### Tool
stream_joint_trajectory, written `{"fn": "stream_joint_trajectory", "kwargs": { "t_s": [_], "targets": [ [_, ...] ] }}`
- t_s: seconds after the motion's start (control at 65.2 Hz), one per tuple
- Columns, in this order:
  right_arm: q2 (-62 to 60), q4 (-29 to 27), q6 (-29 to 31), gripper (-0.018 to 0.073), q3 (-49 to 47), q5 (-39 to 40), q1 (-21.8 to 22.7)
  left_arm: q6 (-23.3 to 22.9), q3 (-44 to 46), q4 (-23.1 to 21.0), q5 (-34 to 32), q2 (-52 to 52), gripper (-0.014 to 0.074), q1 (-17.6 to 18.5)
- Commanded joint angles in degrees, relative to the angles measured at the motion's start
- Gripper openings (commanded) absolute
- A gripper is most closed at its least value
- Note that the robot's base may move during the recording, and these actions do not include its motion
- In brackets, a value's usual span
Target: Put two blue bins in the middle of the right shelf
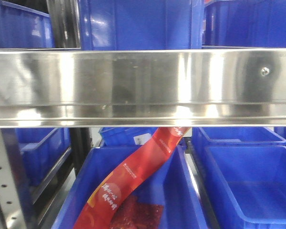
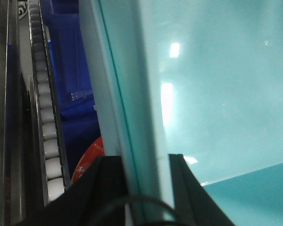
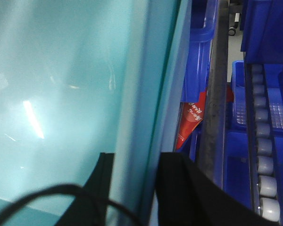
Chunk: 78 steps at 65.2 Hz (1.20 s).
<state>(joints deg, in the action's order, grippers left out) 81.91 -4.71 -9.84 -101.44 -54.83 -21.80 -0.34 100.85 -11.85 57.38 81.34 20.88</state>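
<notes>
A pale aqua blue bin (image 2: pixel 217 94) fills the left wrist view. My left gripper (image 2: pixel 146 181) is shut on its thick side rim, one black finger (image 2: pixel 111 188) outside the wall and the other inside. The right wrist view shows the same aqua bin (image 3: pixel 61 84), and my right gripper (image 3: pixel 134 181) is shut on the opposite rim. A thin dark seam runs along each rim; I cannot tell whether two bins are nested. In the front view the shiny steel rail of the right shelf (image 1: pixel 143 86) spans the frame. There neither the aqua bin nor the grippers show.
Dark royal-blue crates (image 1: pixel 248 181) sit below the rail and others (image 1: pixel 138 24) above it. A red printed bag (image 1: pixel 133 181) sticks out of the lower middle crate. Roller tracks (image 2: pixel 45 117) (image 3: pixel 264 141) run beside the bin. A grey perforated post (image 1: pixel 2 191) stands at the lower left.
</notes>
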Motion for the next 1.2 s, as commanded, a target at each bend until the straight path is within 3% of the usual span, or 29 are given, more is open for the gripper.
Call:
{"fn": "stream_joint_trajectory", "kwargs": {
  "t_s": [0.0, 1.181],
  "targets": [
    [-0.38, -0.87, -0.53, -0.0154, -0.61, 6.11, -0.06, 1.44, 1.19, -5.45, -3.22, -1.48, -0.011, 0.8],
    [-0.38, -0.87, -0.53, -0.0154, -0.61, 6.11, -0.06, 1.44, 1.19, -5.45, -3.22, -1.48, -0.011, 0.8]
  ]
}}
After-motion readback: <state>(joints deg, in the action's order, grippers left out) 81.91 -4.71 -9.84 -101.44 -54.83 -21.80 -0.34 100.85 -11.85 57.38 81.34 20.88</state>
